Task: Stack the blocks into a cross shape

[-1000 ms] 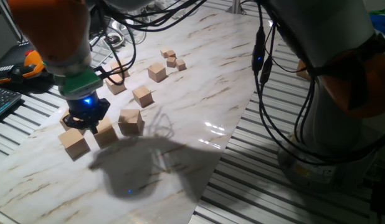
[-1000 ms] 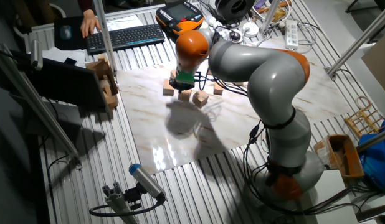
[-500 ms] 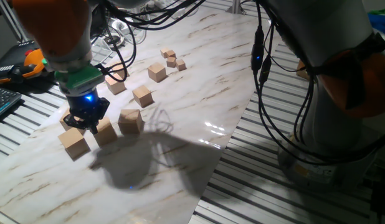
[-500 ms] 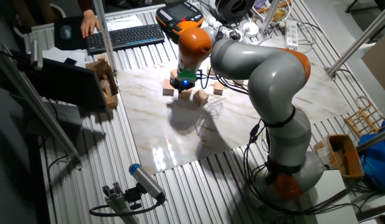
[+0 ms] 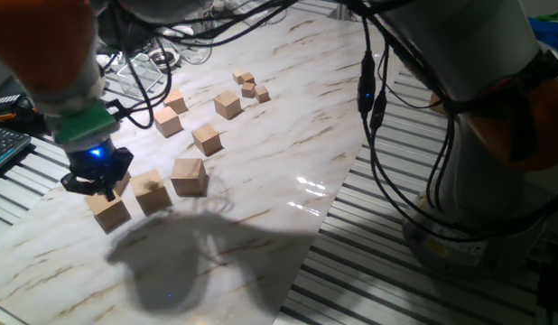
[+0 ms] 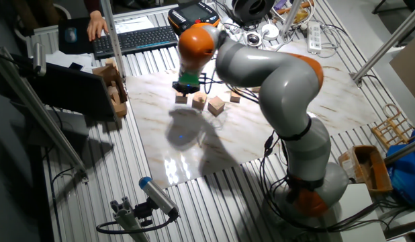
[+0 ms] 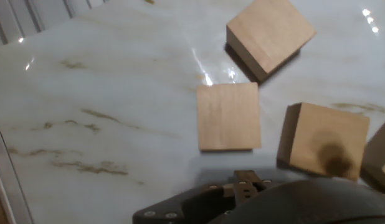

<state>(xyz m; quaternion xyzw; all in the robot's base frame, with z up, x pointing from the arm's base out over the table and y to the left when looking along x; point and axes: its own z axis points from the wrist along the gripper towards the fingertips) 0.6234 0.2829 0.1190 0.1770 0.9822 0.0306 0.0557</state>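
Note:
Four large tan blocks lie close together at the near left of the marble board. In one fixed view I see block (image 5: 109,209), block (image 5: 151,191) and block (image 5: 189,175); the fourth is mostly hidden behind my gripper (image 5: 96,185). The gripper hangs low over the leftmost blocks, its fingers are shut, and nothing is held. The hand view looks down on one block (image 7: 228,116), with others beside it (image 7: 270,34) (image 7: 323,140) and one cut off at the right edge (image 7: 380,155). All of them rest on the board. From the other fixed view, my gripper (image 6: 186,91) is above the blocks (image 6: 199,102).
Medium wooden cubes (image 5: 207,138) (image 5: 227,106) (image 5: 168,122) and tiny cubes (image 5: 249,88) lie farther back on the board. The board's front edge (image 5: 288,280) drops to a slatted metal table. A keyboard (image 6: 133,40) and cables lie beyond the far side.
My gripper has moved slightly left, still over the leftmost blocks. The blocks have not shifted.

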